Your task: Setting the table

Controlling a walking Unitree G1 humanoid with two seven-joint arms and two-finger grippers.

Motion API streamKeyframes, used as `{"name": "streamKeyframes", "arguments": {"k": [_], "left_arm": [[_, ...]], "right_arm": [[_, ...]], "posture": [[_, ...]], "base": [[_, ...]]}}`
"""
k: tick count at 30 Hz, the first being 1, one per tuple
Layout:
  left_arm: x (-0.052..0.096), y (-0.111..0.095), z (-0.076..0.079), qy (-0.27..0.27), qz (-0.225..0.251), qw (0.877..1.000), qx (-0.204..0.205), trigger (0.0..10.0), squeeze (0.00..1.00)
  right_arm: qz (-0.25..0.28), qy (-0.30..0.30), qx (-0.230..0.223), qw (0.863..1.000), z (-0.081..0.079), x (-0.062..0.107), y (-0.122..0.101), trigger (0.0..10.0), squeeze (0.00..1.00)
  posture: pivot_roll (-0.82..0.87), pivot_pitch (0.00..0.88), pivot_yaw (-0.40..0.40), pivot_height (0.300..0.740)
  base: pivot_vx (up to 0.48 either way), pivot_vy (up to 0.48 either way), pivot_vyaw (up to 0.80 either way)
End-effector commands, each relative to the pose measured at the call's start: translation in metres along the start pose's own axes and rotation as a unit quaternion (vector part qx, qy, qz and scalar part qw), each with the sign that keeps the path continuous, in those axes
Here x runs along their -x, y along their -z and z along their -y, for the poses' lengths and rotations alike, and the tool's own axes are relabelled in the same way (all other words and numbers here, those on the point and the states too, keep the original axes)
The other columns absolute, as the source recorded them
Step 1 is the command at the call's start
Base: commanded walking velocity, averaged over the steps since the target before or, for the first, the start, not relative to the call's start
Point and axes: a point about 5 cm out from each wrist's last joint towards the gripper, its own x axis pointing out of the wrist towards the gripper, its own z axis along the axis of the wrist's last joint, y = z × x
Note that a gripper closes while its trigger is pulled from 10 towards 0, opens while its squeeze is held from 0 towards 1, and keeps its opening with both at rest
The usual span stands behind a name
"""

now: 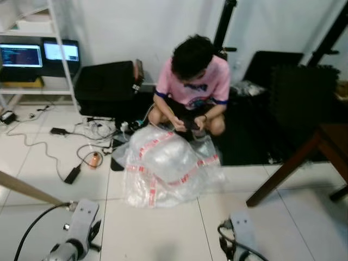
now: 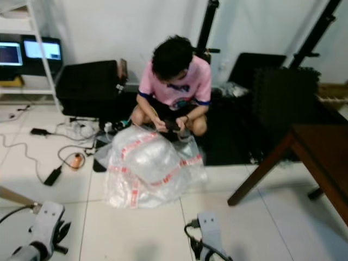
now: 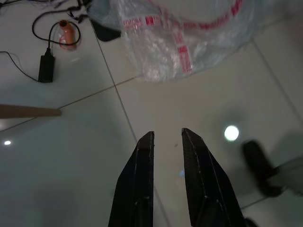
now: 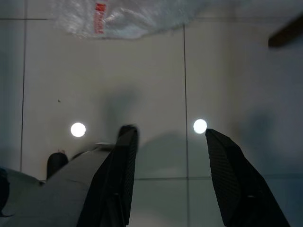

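Clear plastic bag (image 1: pixel 166 166) on floor tiles before crouching person (image 1: pixel 191 87) | wooden table (image 2: pixel 321 157) corner at right | left gripper (image 3: pixel 166 137) nearly closed, empty | right gripper (image 4: pixel 168 135) spread, empty, both moving.

table (image 1: pixel 331 142) cut off at rt edge | laptop screens (image 1: pixel 20 55) too blurry to read | bag (image 1: pixel 166 166) contents unclear
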Motion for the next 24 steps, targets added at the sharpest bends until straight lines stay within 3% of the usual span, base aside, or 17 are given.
{"name": "streamKeyframes", "arguments": {"k": [1, 24], "left_arm": [[-0.0023, -0.0028, 0.0033, 0.002, 0.008, 1.0, 0.001, 10.0, 0.0], [-0.0039, -0.0041, 0.0016, -0.004, 0.019, 1.0, 0.005, 10.0, 0.0]], "right_arm": [[-0.006, 0.008, -0.002, 1.0, 0.0045, 0.0015, 0.0036, 10.0, 0.0], [0.01, 0.016, 0.001, 1.0, 0.0144, 0.0018, -0.0032, 10.0, 0.0]], "posture": [[0.01, 0.033, 0.022, 0.74], [0.0, 0.045, 0.024, 0.74]], "base": [[0.0, 0.0, -0.78], [0.0, 0.0, -0.78]]}}
